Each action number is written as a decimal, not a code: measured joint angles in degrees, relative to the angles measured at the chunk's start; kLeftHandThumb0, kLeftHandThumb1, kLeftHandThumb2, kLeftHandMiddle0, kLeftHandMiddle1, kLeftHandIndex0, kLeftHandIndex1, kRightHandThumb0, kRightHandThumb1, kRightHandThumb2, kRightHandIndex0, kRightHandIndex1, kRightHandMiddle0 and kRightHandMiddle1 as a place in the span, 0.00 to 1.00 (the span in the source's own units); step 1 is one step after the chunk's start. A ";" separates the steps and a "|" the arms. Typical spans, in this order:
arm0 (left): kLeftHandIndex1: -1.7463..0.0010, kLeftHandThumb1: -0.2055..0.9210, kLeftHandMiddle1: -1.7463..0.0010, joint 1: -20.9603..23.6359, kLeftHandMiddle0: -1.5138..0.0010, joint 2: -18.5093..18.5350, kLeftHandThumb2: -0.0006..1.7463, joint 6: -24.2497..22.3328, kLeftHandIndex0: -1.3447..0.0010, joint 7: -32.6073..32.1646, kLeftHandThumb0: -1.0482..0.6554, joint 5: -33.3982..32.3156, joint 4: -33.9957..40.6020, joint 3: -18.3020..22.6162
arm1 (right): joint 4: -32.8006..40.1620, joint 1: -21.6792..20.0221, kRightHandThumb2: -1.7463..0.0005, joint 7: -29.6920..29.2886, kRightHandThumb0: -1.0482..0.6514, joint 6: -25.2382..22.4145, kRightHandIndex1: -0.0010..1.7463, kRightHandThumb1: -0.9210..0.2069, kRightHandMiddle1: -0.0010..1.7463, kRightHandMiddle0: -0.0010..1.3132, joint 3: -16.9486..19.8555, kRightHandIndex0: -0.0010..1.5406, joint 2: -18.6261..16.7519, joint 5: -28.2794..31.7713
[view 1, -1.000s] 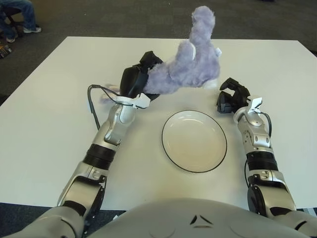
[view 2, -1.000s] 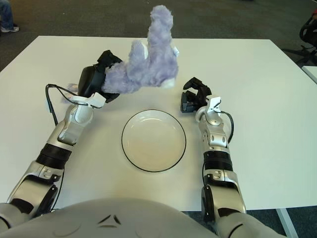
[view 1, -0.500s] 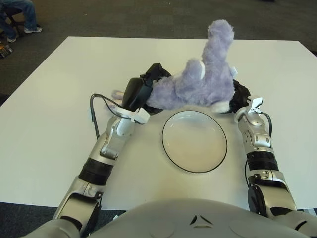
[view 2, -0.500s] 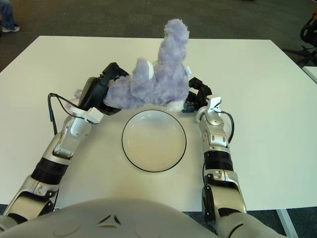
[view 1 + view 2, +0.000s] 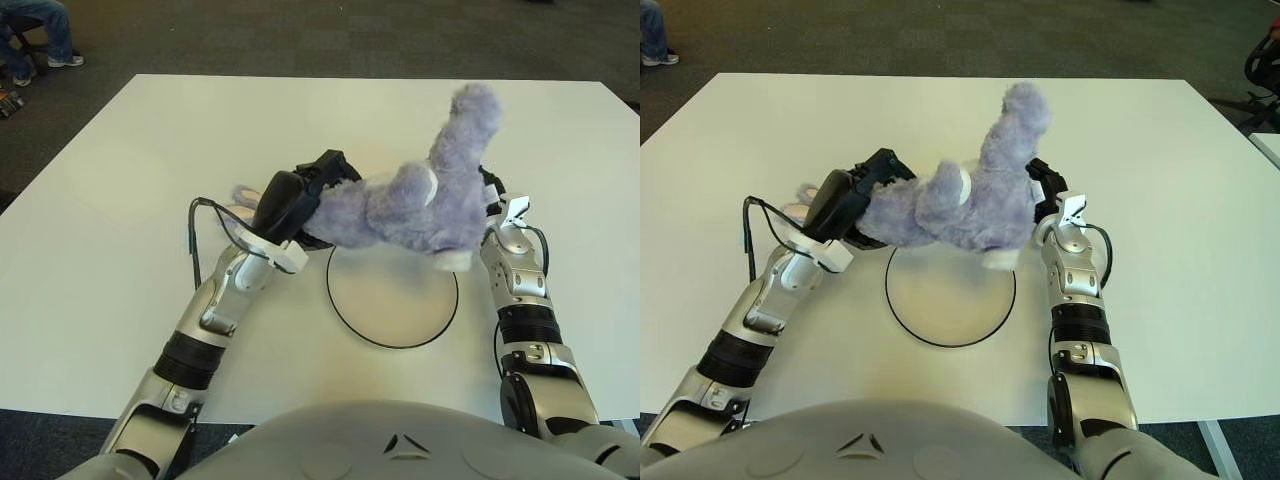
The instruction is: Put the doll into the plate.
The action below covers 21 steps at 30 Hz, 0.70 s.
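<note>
I see my left hand (image 5: 300, 200) left of centre on the white desk (image 5: 90, 220), its arm reaching in from the near edge with a black cable (image 5: 205, 225) looping off the wrist. Its fingers (image 5: 335, 170) are clamped on the left end of the doll (image 5: 415, 200), a fluffy lilac plush. I have the doll up off the desk, lying roughly sideways, with one long limb pointing up and toward the far right corner. A pale, white-tipped bit hangs down at its lower right.

Below the doll lies the plate (image 5: 390, 315), white with a thin dark rim, close to the near edge around the middle of the desk. The doll covers the plate's far part in both views, so it is over the plate rather than in it; I cannot tell whether the hanging tip touches the plate.

My right hand (image 5: 1045, 190) shows just right of the doll, beside the plate's far-right rim, with most of it hidden behind the plush. I cannot tell how its fingers stand, nor whether it touches the doll.

At the far left corner, beyond the desk, a seated person's legs (image 5: 40, 30) show on the dark floor.
</note>
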<state>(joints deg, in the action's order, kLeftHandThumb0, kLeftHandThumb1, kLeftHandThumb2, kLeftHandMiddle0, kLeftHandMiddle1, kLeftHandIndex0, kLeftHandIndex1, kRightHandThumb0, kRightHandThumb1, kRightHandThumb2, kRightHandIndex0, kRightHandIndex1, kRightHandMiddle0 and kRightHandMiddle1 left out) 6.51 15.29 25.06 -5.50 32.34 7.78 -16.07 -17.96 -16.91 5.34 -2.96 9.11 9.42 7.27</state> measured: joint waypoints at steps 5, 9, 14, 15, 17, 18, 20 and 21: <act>0.00 0.12 0.03 -1.17 0.39 0.10 0.99 0.38 0.50 0.03 0.61 0.19 0.16 -0.12 | 0.00 0.00 0.01 -0.02 0.61 -0.03 1.00 0.85 1.00 0.50 -0.05 0.57 0.00 -0.01; 0.00 0.14 0.03 -1.28 0.40 0.39 0.98 1.25 0.51 0.24 0.61 0.23 0.14 -0.19 | 0.00 0.00 0.01 -0.02 0.61 -0.09 1.00 0.85 1.00 0.50 -0.16 0.57 0.00 -0.01; 0.00 0.15 0.05 -1.27 0.40 0.57 0.97 3.16 0.52 0.60 0.61 0.23 -0.10 -0.32 | 0.00 -0.03 0.02 -0.02 0.61 -0.09 1.00 0.84 1.00 0.50 -0.29 0.56 0.05 -0.02; 0.00 0.15 0.05 -1.27 0.40 0.57 0.97 3.44 0.52 0.62 0.61 0.25 -0.20 -0.34 | 0.00 -0.03 0.02 -0.02 0.61 -0.09 1.00 0.84 1.00 0.49 -0.32 0.56 0.07 -0.01; 0.00 0.15 0.06 -1.27 0.40 0.55 0.96 3.75 0.52 0.64 0.61 0.37 -0.39 -0.35 | 0.00 -0.04 0.02 -0.02 0.61 -0.09 1.00 0.83 1.00 0.49 -0.33 0.55 0.13 -0.01; 0.00 0.15 0.06 -1.27 0.40 0.55 0.96 3.82 0.52 0.66 0.61 0.44 -0.50 -0.35 | 0.00 -0.04 0.03 -0.02 0.61 -0.10 1.00 0.83 1.00 0.49 -0.33 0.55 0.18 -0.01; 0.00 0.15 0.06 -1.28 0.40 0.55 0.96 3.81 0.52 0.86 0.61 0.52 -0.70 -0.34 | 0.00 -0.04 0.03 -0.01 0.61 -0.10 1.00 0.83 1.00 0.49 -0.33 0.55 0.24 -0.01; 0.00 0.15 0.05 -1.28 0.40 0.56 0.96 3.78 0.52 1.13 0.61 0.52 -0.76 -0.33 | 0.00 -0.04 0.03 -0.01 0.61 -0.10 1.00 0.83 1.00 0.48 -0.33 0.55 0.26 -0.01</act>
<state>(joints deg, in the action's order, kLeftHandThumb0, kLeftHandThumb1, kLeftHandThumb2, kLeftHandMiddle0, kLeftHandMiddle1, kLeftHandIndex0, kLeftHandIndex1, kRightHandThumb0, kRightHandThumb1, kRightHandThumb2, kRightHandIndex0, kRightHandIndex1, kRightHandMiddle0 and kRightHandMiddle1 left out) 5.23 15.85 28.84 -4.37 32.87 7.02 -16.40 -17.96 -16.95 5.33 -3.05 8.78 9.68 7.26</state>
